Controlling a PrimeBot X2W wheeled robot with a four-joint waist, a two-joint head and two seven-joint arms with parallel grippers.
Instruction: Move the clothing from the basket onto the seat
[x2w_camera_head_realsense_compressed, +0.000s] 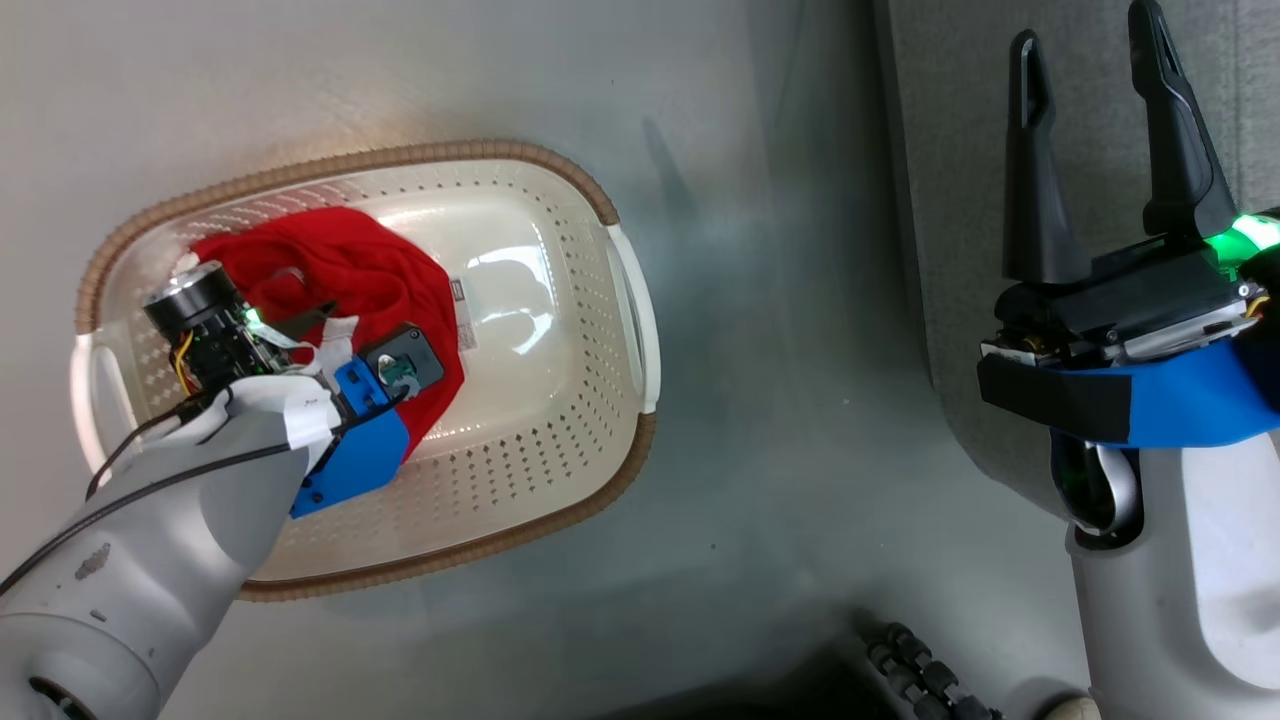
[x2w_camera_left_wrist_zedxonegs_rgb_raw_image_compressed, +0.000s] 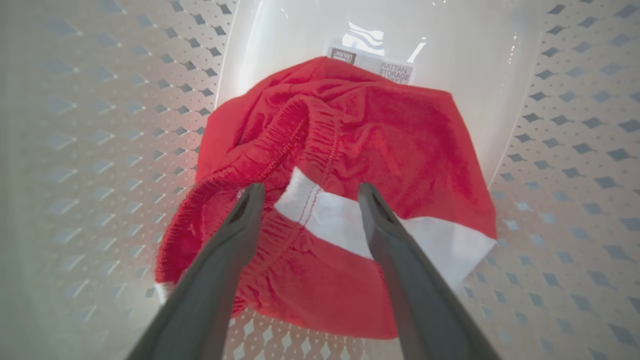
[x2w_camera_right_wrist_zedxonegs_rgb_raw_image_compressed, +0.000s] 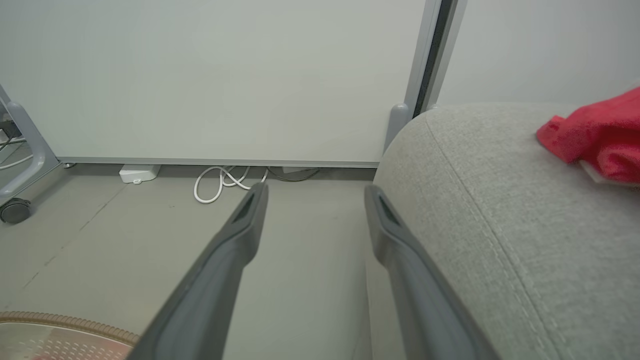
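Roughly halfway, by my reading. The left gripper (x2w_camera_left_wrist_zedxonegs_rgb_raw_image_compressed: 310, 192) is down inside the laundry basket (x2w_camera_head_realsense_compressed: 560, 420) with its 2 dark fingers spread apart and nothing between them. Their tips stand over the red shorts (x2w_camera_left_wrist_zedxonegs_rgb_raw_image_compressed: 380, 130), one by the gathered elastic waistband and the other on the white stripe. Whether they touch the cloth I cannot tell.

The shorts lie crumpled toward the left end of the basket, partly covering a printed label (x2w_camera_left_wrist_zedxonegs_rgb_raw_image_compressed: 395, 70) on its glossy bottom. The basket bottom beside them shows bare plastic, so I judge them to be the 1 piece left to lift out. The basket sits on the floor (x2w_camera_head_realsense_compressed: 780, 400), a little apart from the seat.

The right gripper (x2w_camera_head_realsense_compressed: 1085, 30) is held up at the near edge of the grey seat (x2w_camera_right_wrist_zedxonegs_rgb_raw_image_compressed: 500, 200), its fingers parted and carrying nothing.

Farther along that cushion, in the right wrist view, a red garment (x2w_camera_right_wrist_zedxonegs_rgb_raw_image_compressed: 600, 135) with a pale edge lies on the fabric. It is cut off by the picture's border, so I cannot say which piece it is. That makes 1 item delivered. What remains is to close on the shorts, raise them over the brown rim and carry them across to the cushion.
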